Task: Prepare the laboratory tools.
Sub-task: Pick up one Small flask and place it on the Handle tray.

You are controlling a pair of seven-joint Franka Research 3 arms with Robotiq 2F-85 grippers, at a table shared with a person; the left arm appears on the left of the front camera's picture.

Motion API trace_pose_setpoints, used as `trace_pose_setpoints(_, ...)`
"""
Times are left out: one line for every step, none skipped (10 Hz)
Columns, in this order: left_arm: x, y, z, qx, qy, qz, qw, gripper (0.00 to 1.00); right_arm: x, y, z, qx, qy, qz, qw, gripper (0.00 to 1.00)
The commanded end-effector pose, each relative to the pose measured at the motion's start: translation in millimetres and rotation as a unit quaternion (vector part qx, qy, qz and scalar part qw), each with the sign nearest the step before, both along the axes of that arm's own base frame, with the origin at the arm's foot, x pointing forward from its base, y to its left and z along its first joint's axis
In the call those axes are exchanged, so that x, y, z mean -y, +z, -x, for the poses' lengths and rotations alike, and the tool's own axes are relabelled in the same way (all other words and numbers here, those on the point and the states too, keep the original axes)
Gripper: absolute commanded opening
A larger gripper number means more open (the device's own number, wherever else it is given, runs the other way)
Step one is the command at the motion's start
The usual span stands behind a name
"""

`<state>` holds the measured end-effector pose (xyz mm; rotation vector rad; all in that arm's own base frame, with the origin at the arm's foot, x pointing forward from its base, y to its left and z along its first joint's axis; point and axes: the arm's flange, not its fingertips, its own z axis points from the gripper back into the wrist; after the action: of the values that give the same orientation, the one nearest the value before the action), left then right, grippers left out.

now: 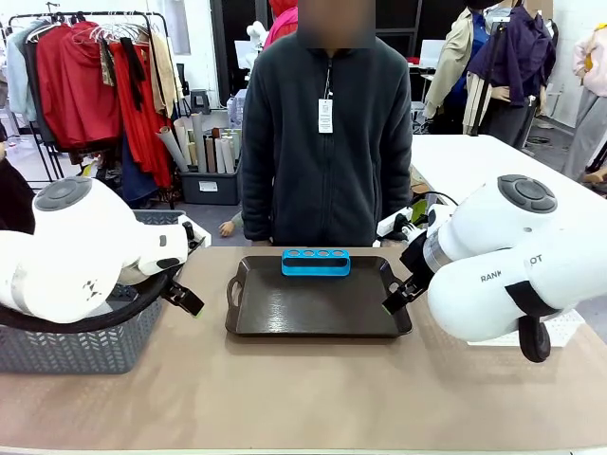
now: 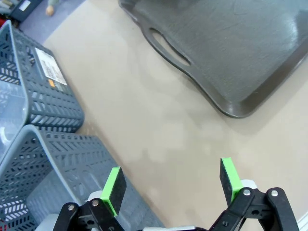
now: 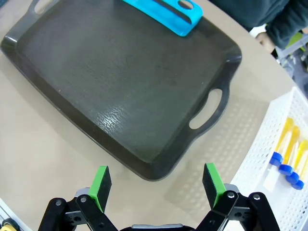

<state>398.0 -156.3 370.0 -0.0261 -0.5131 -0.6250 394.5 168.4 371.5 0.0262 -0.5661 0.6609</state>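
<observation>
A small blue holed rack (image 1: 316, 262) stands at the far edge of a dark tray (image 1: 313, 313) in the middle of the table. The right wrist view shows the blue rack (image 3: 166, 12) at the top, and slim amber test tubes with blue caps (image 3: 285, 149) lying in a white mesh basket (image 3: 264, 163). My left gripper (image 1: 190, 301) hangs open just left of the tray, with nothing between its pads (image 2: 113, 185). My right gripper (image 1: 396, 299) hovers open over the tray's right corner and handle, and its pads (image 3: 211, 179) hold nothing.
Two grey mesh baskets (image 2: 43, 82) stand at the table's left, under my left arm. The white basket (image 1: 564, 327) sits at the right, behind my right arm. A person in a dark fleece (image 1: 327, 123) stands at the far side. Bare brown table lies in front of the tray.
</observation>
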Motion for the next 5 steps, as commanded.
trace_pose_setpoints(-5,14,4,-0.033,-0.029,0.007,0.999,1.0,-6,9,0,-0.023,0.017,-0.022,0.999,1.0)
trace_pose_setpoints(-7,22,7,-0.046,-0.042,0.015,0.998,1.0,-11,13,1,-0.037,0.02,-0.037,0.998,1.0)
trace_pose_setpoints(-10,29,5,-0.052,-0.055,0.029,0.997,1.0,-16,19,2,-0.047,0.03,-0.042,0.998,1.0)
trace_pose_setpoints(-12,40,5,-0.061,-0.067,0.051,0.995,1.0,-20,30,4,-0.059,0.044,-0.057,0.996,1.0)
trace_pose_setpoints(-16,51,4,-0.06,-0.078,0.069,0.993,1.0,-23,42,6,-0.065,0.047,-0.059,0.995,1.0)
